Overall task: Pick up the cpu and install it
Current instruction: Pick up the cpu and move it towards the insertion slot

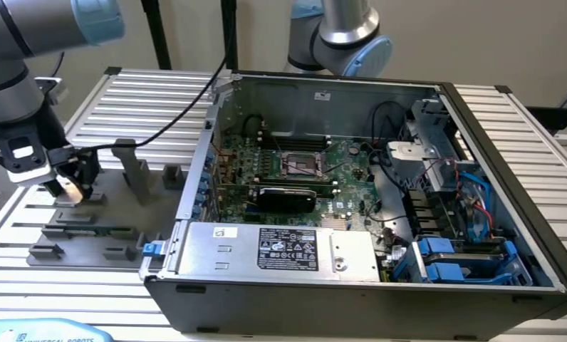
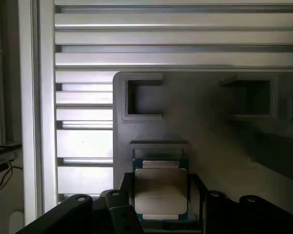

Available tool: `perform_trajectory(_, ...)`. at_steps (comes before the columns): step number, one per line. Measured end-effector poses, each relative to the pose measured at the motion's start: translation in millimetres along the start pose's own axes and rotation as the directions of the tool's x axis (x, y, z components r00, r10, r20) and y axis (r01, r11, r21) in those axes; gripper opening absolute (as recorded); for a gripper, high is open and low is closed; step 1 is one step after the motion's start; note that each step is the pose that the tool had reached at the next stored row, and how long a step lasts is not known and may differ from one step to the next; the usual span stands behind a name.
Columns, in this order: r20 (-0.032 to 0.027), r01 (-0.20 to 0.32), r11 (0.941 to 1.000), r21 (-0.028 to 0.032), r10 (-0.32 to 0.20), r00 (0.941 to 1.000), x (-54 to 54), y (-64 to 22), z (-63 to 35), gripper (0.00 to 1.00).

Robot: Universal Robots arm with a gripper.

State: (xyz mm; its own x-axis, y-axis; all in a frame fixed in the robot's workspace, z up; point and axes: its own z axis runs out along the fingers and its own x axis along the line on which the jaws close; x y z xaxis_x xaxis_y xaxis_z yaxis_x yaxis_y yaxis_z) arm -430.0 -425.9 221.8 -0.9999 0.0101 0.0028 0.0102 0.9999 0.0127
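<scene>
Down at the fixture (image 2: 210,126) now, the grey block on the slatted table (image 1: 141,100) at the exterior view's left, right beside the open case (image 1: 474,142). The gripper (image 1: 70,187) hangs right over it, and the wrist view has the detail. The cpu (image 2: 161,191) sits square between the two black fingers (image 2: 198,195), silvery lid up, with a thin green rim showing around it. The jaws are wide and still opening at two opposite edges of the chip, so that doesn't read as a grip. Whether the chip has cleared its pocket in the fixture I can't tell.

How will it handle? By the look of it this is a light, thin, rigid plate that won't bend or sag. The lid is smooth metal and looks slick, so a pinch on the flat faces wouldn't be my choice. The edges are the right place to hold it, and that's where the gripper's fingers are, centred along the sides. I'd reckon the underside is the fragile part, along with the contacts it has to mate with. A tilted chip or a hard squeeze is the danger here, not the weight.

Across the table, inside the case, the green motherboard (image 1: 345,164) lies flat with its black-framed socket (image 1: 298,165) facing up. Cables run close by it and a dark card sits just beside it.
</scene>
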Motion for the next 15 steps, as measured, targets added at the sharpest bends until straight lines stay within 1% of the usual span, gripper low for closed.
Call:
perform_trajectory(9, -0.0002, 0.000, 1.0000, 0.0001, 0.000, 1.0000, -0.8, 0.5, -41.0, 0.55)
perform_trajectory(15, -0.0002, 0.000, 1.0000, 0.0001, 0.000, 1.0000, -3.7, 0.8, -68.1, 0.55)
